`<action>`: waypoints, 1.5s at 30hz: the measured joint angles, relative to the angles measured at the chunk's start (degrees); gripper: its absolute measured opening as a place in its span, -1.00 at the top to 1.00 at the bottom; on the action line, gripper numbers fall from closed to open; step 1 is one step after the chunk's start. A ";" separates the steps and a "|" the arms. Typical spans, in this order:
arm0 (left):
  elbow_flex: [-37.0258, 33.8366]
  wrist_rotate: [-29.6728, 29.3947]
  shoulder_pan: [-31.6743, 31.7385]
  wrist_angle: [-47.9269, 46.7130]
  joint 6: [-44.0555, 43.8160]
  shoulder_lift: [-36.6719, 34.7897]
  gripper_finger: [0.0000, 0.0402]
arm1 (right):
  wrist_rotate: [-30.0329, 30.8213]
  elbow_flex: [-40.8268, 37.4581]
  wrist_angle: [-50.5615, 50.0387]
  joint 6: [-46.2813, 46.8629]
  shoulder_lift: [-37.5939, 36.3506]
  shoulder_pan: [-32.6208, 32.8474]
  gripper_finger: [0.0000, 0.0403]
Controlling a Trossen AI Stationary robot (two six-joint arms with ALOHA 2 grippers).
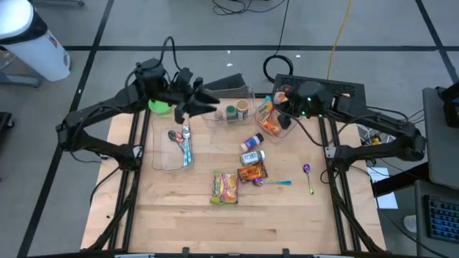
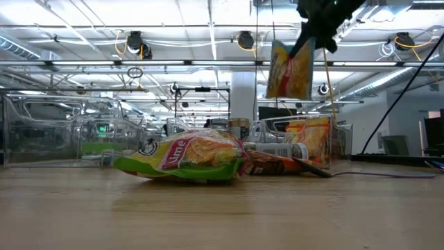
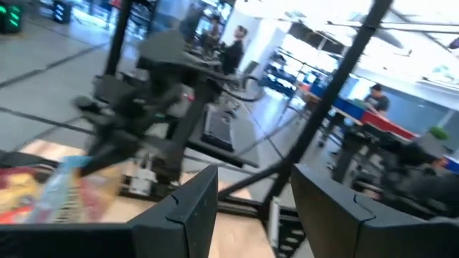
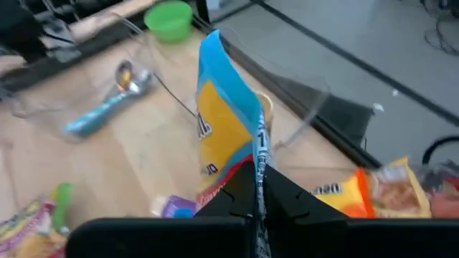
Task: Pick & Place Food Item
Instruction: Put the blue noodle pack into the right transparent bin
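Snack bag pinched in right hand, well above table.

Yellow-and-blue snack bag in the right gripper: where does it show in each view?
High view: the snack bag is held up right of centre, in the right gripper.
Low view: it hangs upper right, clear of the tabletop.
Left wrist view: blurred; cannot place it.
Right wrist view: centre, upright, pinched between the shut fingers.
Shared landmark: green bowl, also in the right wrist view.
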 joint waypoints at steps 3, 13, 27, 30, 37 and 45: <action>-0.02 0.14 -1.90 -0.84 0.03 -0.41 0.07 | -0.49 -2.76 0.18 -0.35 0.30 -2.55 1.00; -0.02 -0.11 -5.78 -0.65 -0.23 -0.20 0.07 | -6.35 -14.43 11.12 1.13 0.30 -6.91 1.00; -0.02 -7.52 -5.91 0.18 0.31 -0.10 0.07 | -12.88 -28.41 30.63 5.55 0.46 -12.65 1.00; -0.02 -8.12 -5.91 0.25 0.67 -0.10 0.07 | -13.98 -29.63 31.77 6.41 1.57 -13.83 1.00; -0.02 -9.10 -5.91 1.01 0.90 -0.10 0.07 | -16.81 -29.69 37.36 7.81 7.53 -14.29 1.00; -0.02 -9.09 -5.94 0.93 0.27 -0.10 0.07 | -18.49 -29.69 41.26 9.68 11.51 -14.03 1.00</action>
